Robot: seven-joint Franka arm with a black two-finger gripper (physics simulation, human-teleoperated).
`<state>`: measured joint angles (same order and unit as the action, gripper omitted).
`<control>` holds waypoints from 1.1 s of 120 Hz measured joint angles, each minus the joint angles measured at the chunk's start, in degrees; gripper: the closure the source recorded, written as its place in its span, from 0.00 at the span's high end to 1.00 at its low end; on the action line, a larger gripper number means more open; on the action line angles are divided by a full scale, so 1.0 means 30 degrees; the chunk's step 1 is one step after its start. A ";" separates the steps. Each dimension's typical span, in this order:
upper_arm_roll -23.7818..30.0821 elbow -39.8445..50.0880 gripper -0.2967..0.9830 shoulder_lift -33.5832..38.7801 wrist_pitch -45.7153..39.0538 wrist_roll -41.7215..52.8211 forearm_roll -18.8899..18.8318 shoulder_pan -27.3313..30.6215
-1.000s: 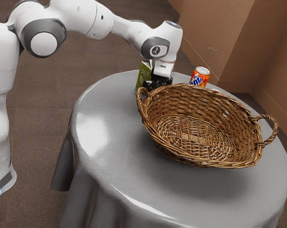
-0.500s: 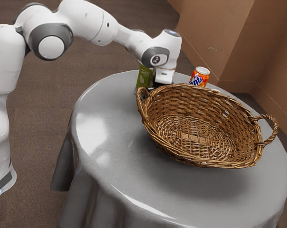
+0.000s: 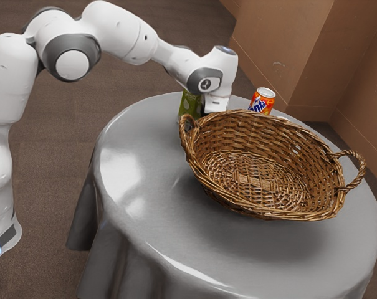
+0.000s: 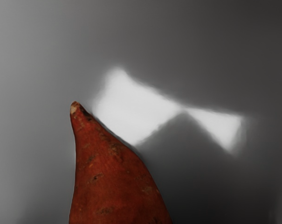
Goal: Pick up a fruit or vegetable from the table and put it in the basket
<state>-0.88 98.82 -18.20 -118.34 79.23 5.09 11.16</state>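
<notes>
The arm [image 3: 123, 34] has come down since the earlier frame, so the fingers [image 3: 204, 109] are now lower, tucked behind the raised rim of the basket [image 3: 269, 129]. The carton [image 3: 189, 104], the can [image 3: 262, 103] and the basket haven't budged from their spots on the worktop [image 3: 141, 218].

From where I'm standing, I can't tell whether the fingers are spread or closed, because the basket's rim hides their tips. The sweet potato [image 4: 110, 172] is right by them: in the wrist view its reddish-brown body runs out from close under the hand, narrowing to a pale, blunt tip. Whether it's gripped, I can't say.

The green carton stands upright just beside the fingers, towards the exterior view's left, partly behind the basket's handle. The orange can is near them on the other side, towards the exterior view's right, its lower part hidden by the basket. The wide wicker basket sits in front of the fingers, its woven inside facing me.
</notes>
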 joint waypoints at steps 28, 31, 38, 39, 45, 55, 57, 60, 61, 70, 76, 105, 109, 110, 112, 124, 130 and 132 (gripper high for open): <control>0.0001 -0.0025 0.60 -0.0050 -0.0042 -0.0021 0.0260 -0.0001; 0.0002 -0.0029 0.59 -0.0046 -0.0044 -0.0018 0.0271 -0.0002; 0.0003 -0.0041 0.55 -0.0041 -0.0051 -0.0008 0.0286 -0.0005; 0.0003 -0.0044 0.55 -0.0040 -0.0052 -0.0006 0.0287 -0.0005; 0.0003 -0.0056 0.51 -0.0039 -0.0057 0.0001 0.0290 -0.0006; 0.0003 -0.0078 0.47 -0.0038 -0.0064 0.0008 0.0294 -0.0007; 0.0003 -0.0082 0.45 -0.0038 -0.0065 0.0007 0.0295 -0.0007; 0.0002 -0.0086 0.44 -0.0038 -0.0067 0.0006 0.0296 -0.0007; 0.0002 -0.0087 0.44 -0.0038 -0.0067 0.0006 0.0296 -0.0007; 0.0002 -0.0106 0.40 -0.0039 -0.0067 -0.0004 0.0314 -0.0004; 0.0000 -0.0115 0.38 -0.0039 -0.0065 -0.0018 0.0324 0.0000; -0.0052 -0.0143 0.34 -0.0011 -0.0067 -0.0077 0.0468 0.0090; -0.0095 -0.0153 0.34 0.0016 -0.0063 -0.0080 0.0494 0.0107; -0.0103 -0.0161 0.34 0.0025 -0.0062 -0.0080 0.0500 0.0111; -0.0114 -0.0174 0.34 0.0046 -0.0059 -0.0082 0.0510 0.0116; -0.0202 -0.0223 0.34 0.0203 -0.0006 -0.0087 0.0548 0.0131; -0.0328 -0.0231 0.33 0.0358 0.0034 -0.0089 0.0558 0.0145; -0.0357 -0.0236 0.33 0.0423 0.0045 -0.0089 0.0560 0.0146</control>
<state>-1.95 98.11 -16.93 -118.20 78.96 6.77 11.60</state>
